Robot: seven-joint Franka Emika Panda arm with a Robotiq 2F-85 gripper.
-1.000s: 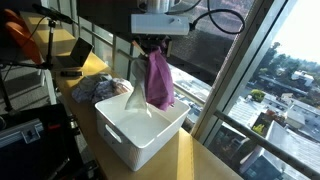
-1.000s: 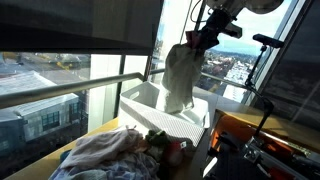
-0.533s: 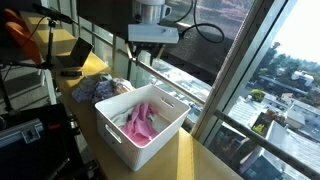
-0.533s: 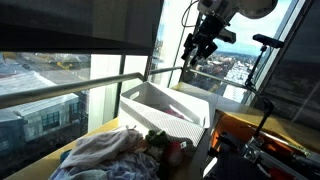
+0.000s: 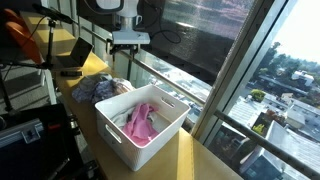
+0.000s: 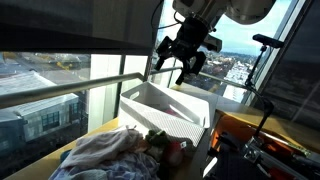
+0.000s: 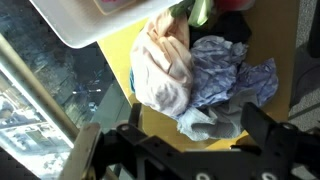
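While gripper (image 6: 182, 66) hangs wide open, white bin (image 5: 152, 148) holds pink cloth (image 5: 142, 122).

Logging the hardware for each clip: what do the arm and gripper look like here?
The arm has rounded white links. The gripper is black, with two chunky jointed fingers below a pale wrist mount. A dark cable loops beside the wrist.

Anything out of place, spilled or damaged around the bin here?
Nothing stands out. The pink cloth lies crumpled inside the white bin. The clothes pile is heaped on the table beside it. The gripper hangs above, fingers open and empty.
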